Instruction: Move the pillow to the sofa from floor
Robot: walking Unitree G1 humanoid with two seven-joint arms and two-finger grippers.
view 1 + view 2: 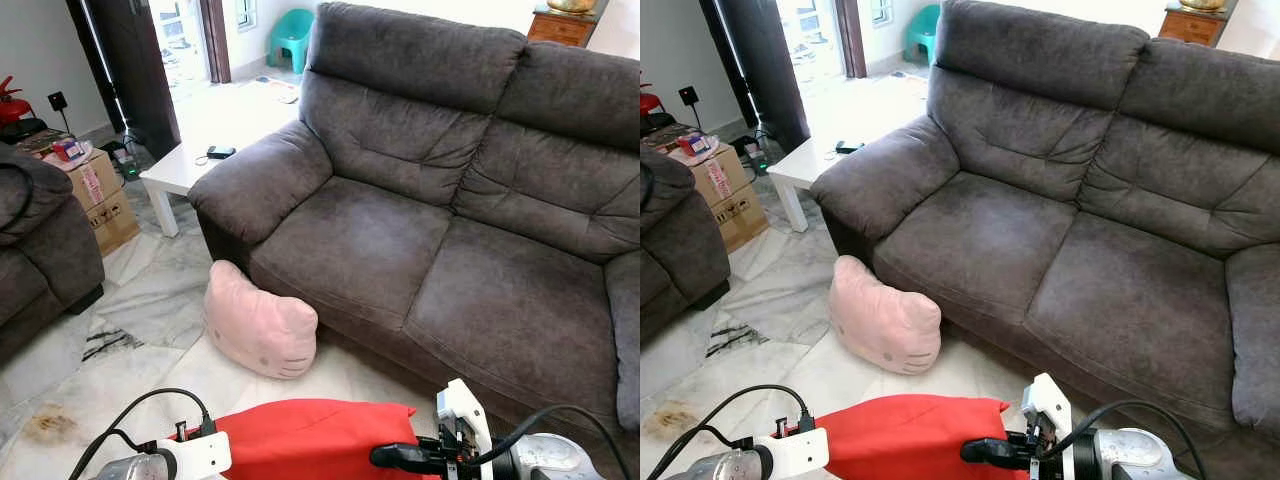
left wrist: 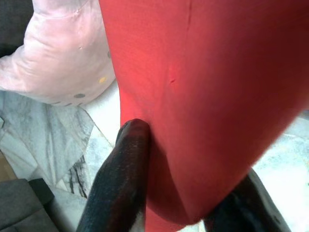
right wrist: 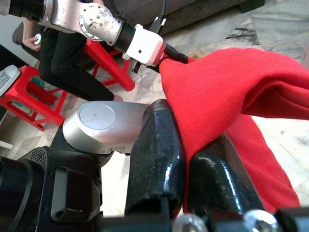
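On marble floor (image 1: 150, 300) before grey sofa (image 1: 440, 200), left hand (image 2: 169, 193) open around red pillow and right hand (image 3: 188, 174) pinching it, pink pillow (image 1: 258, 325) beside.

Both silver arms are held low in front of the body, forearms turned inward toward each other. The left tool (image 2: 183, 193) is open around one end of a red pillow (image 1: 310, 438), the cloth lying between its two black fingers (image 2: 120, 183). The right tool (image 3: 188, 179) is clamped on the opposite end, its fingers (image 3: 157, 154) pressed together over a fold of cloth.
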